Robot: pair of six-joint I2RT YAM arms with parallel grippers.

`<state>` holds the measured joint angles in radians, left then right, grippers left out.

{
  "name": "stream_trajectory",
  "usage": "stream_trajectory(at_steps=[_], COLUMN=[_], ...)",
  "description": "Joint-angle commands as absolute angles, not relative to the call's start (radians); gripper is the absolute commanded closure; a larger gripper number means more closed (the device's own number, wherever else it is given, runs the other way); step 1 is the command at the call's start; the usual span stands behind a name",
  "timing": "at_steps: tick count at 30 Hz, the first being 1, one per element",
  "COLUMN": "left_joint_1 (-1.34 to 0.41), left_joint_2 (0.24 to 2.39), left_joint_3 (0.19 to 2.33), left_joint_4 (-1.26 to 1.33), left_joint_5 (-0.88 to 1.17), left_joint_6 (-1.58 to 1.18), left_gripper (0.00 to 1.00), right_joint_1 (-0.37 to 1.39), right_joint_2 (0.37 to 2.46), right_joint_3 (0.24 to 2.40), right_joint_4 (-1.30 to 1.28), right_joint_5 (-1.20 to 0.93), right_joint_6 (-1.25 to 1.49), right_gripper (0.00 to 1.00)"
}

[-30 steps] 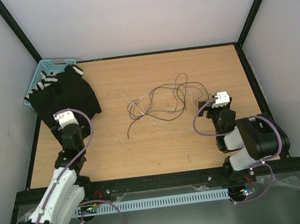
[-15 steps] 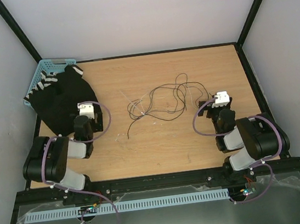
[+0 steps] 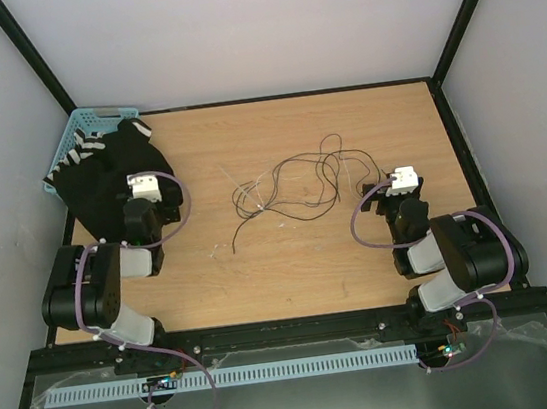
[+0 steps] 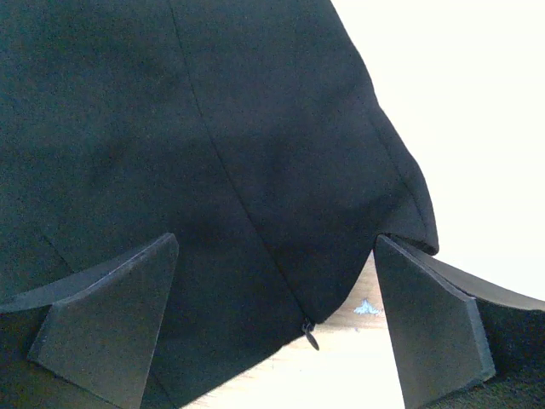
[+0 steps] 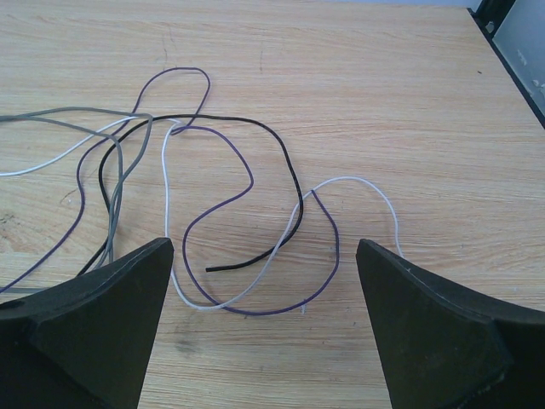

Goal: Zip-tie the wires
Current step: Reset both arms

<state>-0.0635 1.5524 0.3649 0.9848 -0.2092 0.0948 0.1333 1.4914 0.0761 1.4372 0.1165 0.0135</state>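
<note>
The wires (image 3: 291, 187) lie in a loose tangle of loops on the middle of the wooden table. In the right wrist view they show as thin purple, black (image 5: 292, 179), white and grey strands just ahead of my fingers. My right gripper (image 3: 381, 193) (image 5: 264, 324) is open and empty, low over the table right of the tangle's right end, touching no wire. My left gripper (image 3: 139, 177) (image 4: 277, 324) is open and empty at the lower right edge of a black cloth (image 4: 213, 153), far left of the wires. A thin white strip (image 3: 222, 247) lies below the tangle's left end.
The black cloth (image 3: 118, 169) covers the table's far left corner and part of a light blue basket (image 3: 77, 129). A small zipper pull (image 4: 311, 334) hangs at the cloth's edge. Black frame posts and white walls enclose the table.
My left arm has folded back from a stretched pose. Its gripper swung right, then up-left over the black cloth's edge. The right arm and the wires have not moved.
</note>
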Motion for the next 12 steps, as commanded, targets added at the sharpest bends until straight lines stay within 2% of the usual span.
stream_trajectory(at_steps=[1, 8, 12], left_joint_1=[-0.056, -0.044, -0.041], left_joint_2=[1.545, 1.548, 1.544], left_joint_3=[0.378, 0.382, 0.386], left_joint_4=[0.942, 0.934, 0.933], left_joint_5=[-0.192, -0.174, -0.168], left_joint_6=[0.080, 0.070, 0.067], left_gripper=[0.01, 0.01, 0.01], right_joint_1=[0.139, 0.141, 0.142], right_joint_2=[1.487, 1.502, 1.505], right_joint_3=[0.097, 0.187, 0.193], right_joint_4=[1.441, 1.292, 1.289], right_joint_5=[0.117, -0.053, -0.063], right_joint_6=[0.007, -0.063, -0.069], right_gripper=[0.01, 0.01, 0.01])
